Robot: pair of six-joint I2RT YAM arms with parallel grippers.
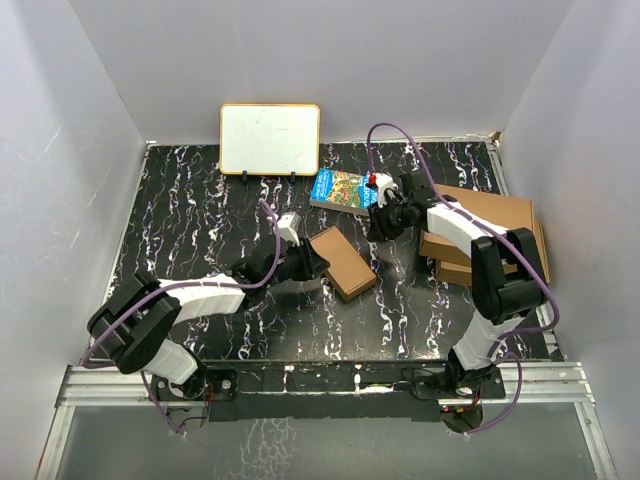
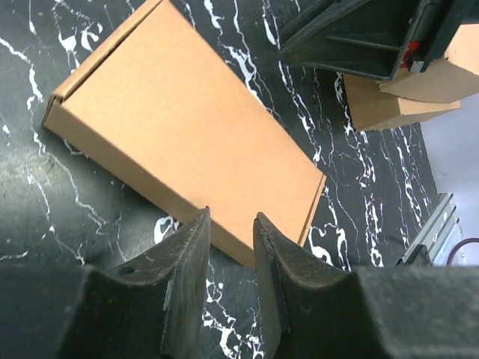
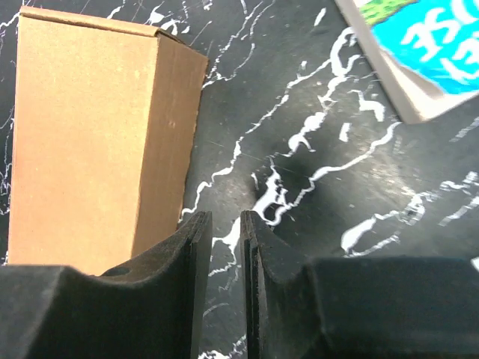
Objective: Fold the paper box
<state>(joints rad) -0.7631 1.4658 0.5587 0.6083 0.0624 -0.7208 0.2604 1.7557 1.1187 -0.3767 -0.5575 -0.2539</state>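
The paper box [image 1: 343,262] lies closed and flat on the black marbled table, a small brown cardboard rectangle near the middle. My left gripper [image 1: 316,265] sits just left of it. In the left wrist view the box [image 2: 187,134] fills the upper left, and the left gripper [image 2: 230,224] stands slightly open at its near long edge, nothing between the fingers. My right gripper [image 1: 384,224] hovers up and right of the box. In the right wrist view the right gripper [image 3: 224,221] shows a narrow empty gap over bare table, with the box [image 3: 82,134] to its left.
A small whiteboard [image 1: 270,138] stands at the table's back edge. A colourful book [image 1: 345,190] lies behind the box, its corner showing in the right wrist view [image 3: 419,45]. Larger brown cardboard boxes [image 1: 500,215] are stacked at the right side. Walls close in the table.
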